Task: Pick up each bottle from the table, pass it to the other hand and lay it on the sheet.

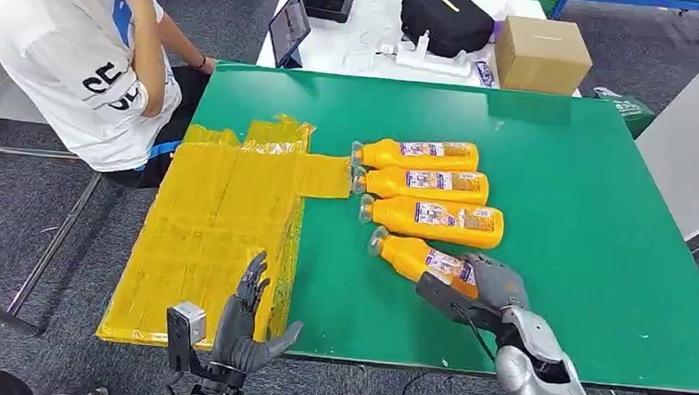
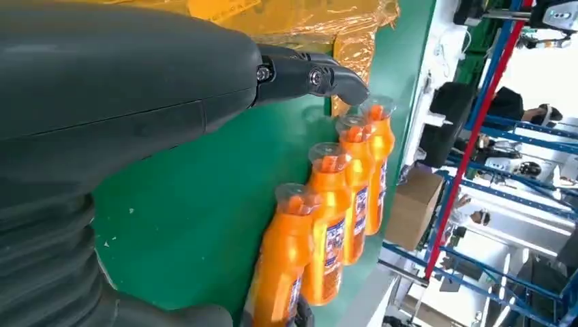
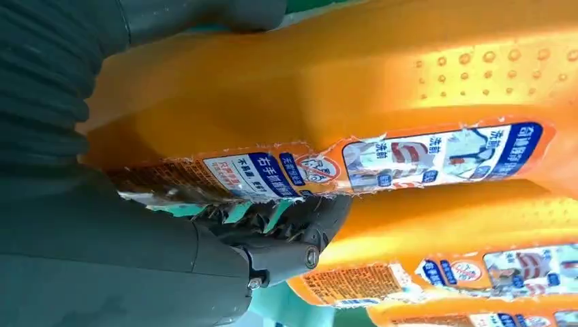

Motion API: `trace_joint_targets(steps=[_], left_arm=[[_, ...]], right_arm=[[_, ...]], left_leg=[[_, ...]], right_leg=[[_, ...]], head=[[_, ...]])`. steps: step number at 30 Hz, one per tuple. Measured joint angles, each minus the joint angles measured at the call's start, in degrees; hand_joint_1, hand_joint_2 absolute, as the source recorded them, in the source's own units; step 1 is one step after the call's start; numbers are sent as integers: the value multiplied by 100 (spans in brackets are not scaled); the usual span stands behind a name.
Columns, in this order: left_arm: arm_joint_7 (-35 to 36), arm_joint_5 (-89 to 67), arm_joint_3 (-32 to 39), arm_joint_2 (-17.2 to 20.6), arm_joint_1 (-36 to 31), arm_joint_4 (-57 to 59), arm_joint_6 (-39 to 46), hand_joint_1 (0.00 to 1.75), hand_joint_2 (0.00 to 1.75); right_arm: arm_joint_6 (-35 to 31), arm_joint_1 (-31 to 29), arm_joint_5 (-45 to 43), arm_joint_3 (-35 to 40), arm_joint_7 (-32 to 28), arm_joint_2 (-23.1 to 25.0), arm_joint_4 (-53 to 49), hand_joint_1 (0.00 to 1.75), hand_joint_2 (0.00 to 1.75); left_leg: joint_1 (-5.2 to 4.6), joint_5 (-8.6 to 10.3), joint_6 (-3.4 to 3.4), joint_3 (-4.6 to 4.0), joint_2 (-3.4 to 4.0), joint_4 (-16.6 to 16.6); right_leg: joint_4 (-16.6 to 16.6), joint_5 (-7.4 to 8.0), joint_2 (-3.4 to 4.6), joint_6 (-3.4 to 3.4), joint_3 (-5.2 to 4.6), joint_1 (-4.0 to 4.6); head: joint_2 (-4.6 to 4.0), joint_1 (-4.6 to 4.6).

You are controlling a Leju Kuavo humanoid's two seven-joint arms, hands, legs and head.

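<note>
Several orange bottles lie side by side on the green table (image 1: 586,223), caps toward the yellow sheet (image 1: 213,234). My right hand (image 1: 479,290) grips the nearest bottle (image 1: 416,256) at its base end; that bottle lies slightly askew on the table. In the right wrist view the labelled bottle (image 3: 341,102) sits against my palm with a finger (image 3: 272,238) curled round it. My left hand (image 1: 248,325) is open, fingers spread upward, at the table's front edge beside the sheet. In the left wrist view its fingers (image 2: 307,75) point toward the row of bottles (image 2: 327,225).
A person in a white shirt (image 1: 77,58) sits at the table's far left corner. Behind the green table a white table carries a black bag (image 1: 447,18), a cardboard box (image 1: 542,53) and a tablet (image 1: 290,28).
</note>
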Motion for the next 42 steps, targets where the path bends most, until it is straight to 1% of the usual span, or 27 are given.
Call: trace_joint_targets(steps=[5, 8, 9, 11, 13, 15, 16, 17, 20, 22, 24, 29, 34, 37, 40, 42], left_arm=[[-4, -7, 37, -13, -21, 59, 0, 0, 175], [-46, -13, 37, -15, -36, 85, 0, 0, 175], [-82, -11, 37, -15, -35, 85, 4, 0, 175], [-136, 13, 22, -15, -27, 46, 48, 0, 175], [-168, 24, 0, -15, -32, -22, 74, 0, 175], [-173, 31, -26, -15, -37, -59, 90, 0, 175], [-179, 52, -41, -15, -36, -70, 107, 0, 175], [-188, 72, -55, -13, -37, -79, 118, 0, 175], [-238, 166, -142, 11, -80, -153, 214, 0, 175], [-241, 216, -228, 22, -142, -181, 262, 0, 175], [-243, 251, -276, 26, -182, -217, 271, 0, 175], [-240, 260, -345, 48, -214, -249, 273, 0, 175], [-236, 324, -400, 52, -270, -284, 275, 0, 175], [-164, 553, -413, 55, -306, -374, 98, 0, 175], [-125, 832, -492, 72, -347, -531, -225, 0, 175], [-103, 944, -557, 90, -399, -651, -380, 0, 175]], right_arm=[[52, 24, -70, 90, -68, -98, -72, 175, 175], [-427, 125, -344, 76, -517, -48, -90, 175, 175], [-570, 174, -400, 58, -635, 36, -101, 175, 175], [-1571, 352, -783, -33, -1547, 322, -315, 175, 175], [-2213, 392, -868, -66, -2038, 652, -562, 175, 175], [-2337, 391, -885, -68, -2114, 794, -687, 175, 175], [-2389, 397, -938, -92, -2171, 852, -739, 175, 175], [-2512, 431, -1104, -129, -2309, 943, -789, 175, 175], [-3464, 558, -1841, -346, -3356, 1319, -1117, 175, 175], [-3911, 593, -2000, -443, -3743, 1547, -1310, 175, 175], [-4042, 680, -2041, -531, -3860, 1694, -1467, 175, 175], [-4090, 784, -2050, -654, -3923, 1869, -1655, 175, 175], [-4282, 907, -2026, -947, -4551, 2175, -1847, 175, 175], [-4286, 994, -2197, -997, -4634, 2225, -1877, 175, 175], [-4065, 1097, -2534, -951, -4680, 2256, -1851, 175, 175], [-3887, 1154, -2751, -785, -4684, 2256, -1749, 175, 175]], left_leg=[[0, 0, 0, 1, 0, 0], [1, 1, 0, -9, -2, 0], [1, 2, 0, -14, -2, 0], [3, 3, -1, -33, 1, 0], [2, 4, -3, -40, 6, 0], [7, 8, -6, -38, -6, 0], [7, 10, -6, -41, -27, 0], [7, 13, -5, -51, -31, 0], [5, 14, -9, -67, -19, 0], [5, 14, -9, -64, -13, 0], [5, 14, -8, -68, -27, 0], [4, 13, -8, -71, -17, 0], [5, 14, -8, -72, -19, 0], [5, 14, -8, -72, -20, 0], [5, 14, -8, -76, -20, 0], [5, 13, -8, -76, -20, 0]], right_leg=[[0, 0, 0, 0, 2, 0], [3, 1, -1, 0, 5, 1], [4, 3, 0, 1, 1, 1], [12, 5, 5, 1, -23, 2], [18, 5, 9, 1, -41, 1], [18, -2, 6, -1, -36, 4], [18, -4, -3, -1, -34, 4], [20, -4, -7, -1, -38, 4], [21, 0, -3, -2, -58, 1], [19, -1, -2, -2, -59, 1], [19, -3, -8, -1, -58, 1], [19, -1, -5, -1, -63, 1], [19, -1, -5, -1, -63, 2], [19, -1, -5, -2, -64, 2], [20, -2, -6, -2, -64, 2], [19, -1, -5, -2, -63, 1]], head=[[0, 2], [0, 4], [0, 4], [0, 2], [0, -7], [0, 0], [0, 0], [0, 2], [0, -2], [0, 0], [0, 4], [0, 0], [0, -2], [0, 2], [0, 2], [0, 2]])
